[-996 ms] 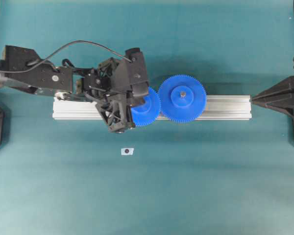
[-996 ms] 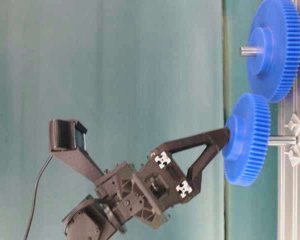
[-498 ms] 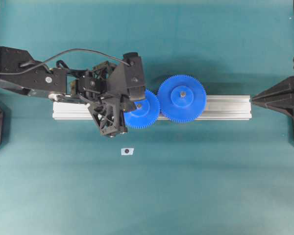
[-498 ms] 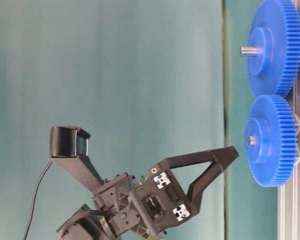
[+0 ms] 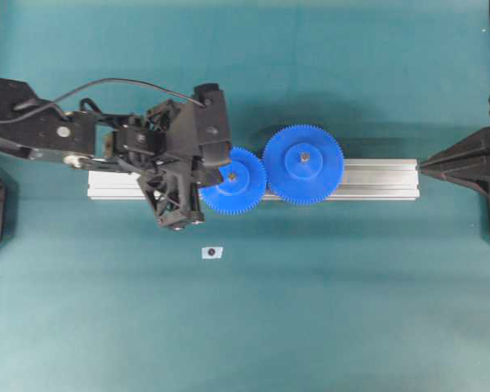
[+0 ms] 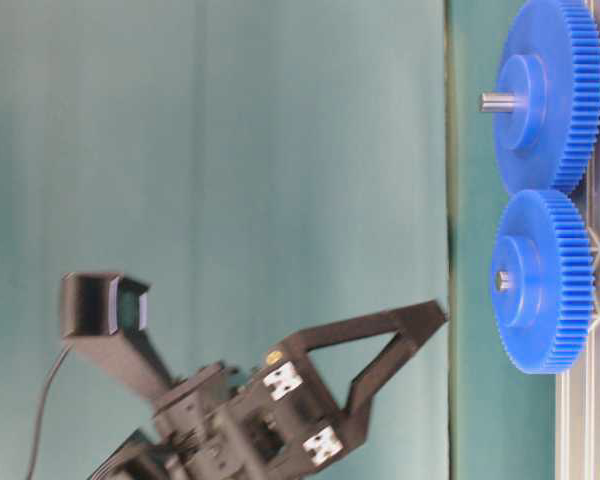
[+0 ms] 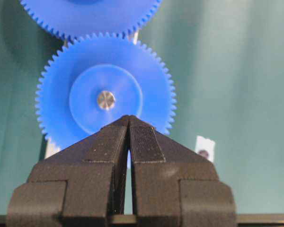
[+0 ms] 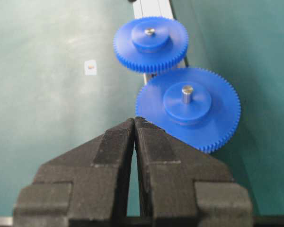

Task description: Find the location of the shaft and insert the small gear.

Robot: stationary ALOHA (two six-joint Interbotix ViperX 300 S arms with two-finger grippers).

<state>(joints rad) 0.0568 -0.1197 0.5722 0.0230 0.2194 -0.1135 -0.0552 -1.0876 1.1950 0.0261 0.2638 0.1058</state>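
The small gear point(image 5: 233, 180) sits on the rail point(image 5: 376, 179), pushed down over the shaft point(image 7: 106, 100), whose silvery tip shows in the hole at the middle of the gear's hub. Its teeth meet those of the large gear point(image 5: 303, 164), which stands on the same rail just to the right in the overhead view, with its own grey pin poking up from its hub.

The left gripper point(image 7: 129, 124) is clenched with nothing between its fingers: the two ribbed pads press flat against each other. From the side it hangs clear of the small gear, above it and off to the left end of the rail, touching nothing.

The right gripper point(image 8: 135, 124) is likewise clenched on nothing, its pads together, and it points at the rail from beyond the rail's right end, well apart from both gears.

A small white tag point(image 5: 211, 252) with a dark dot lies on the green mat point(image 5: 351, 310), near the rail, on the side below the small gear in the overhead view.
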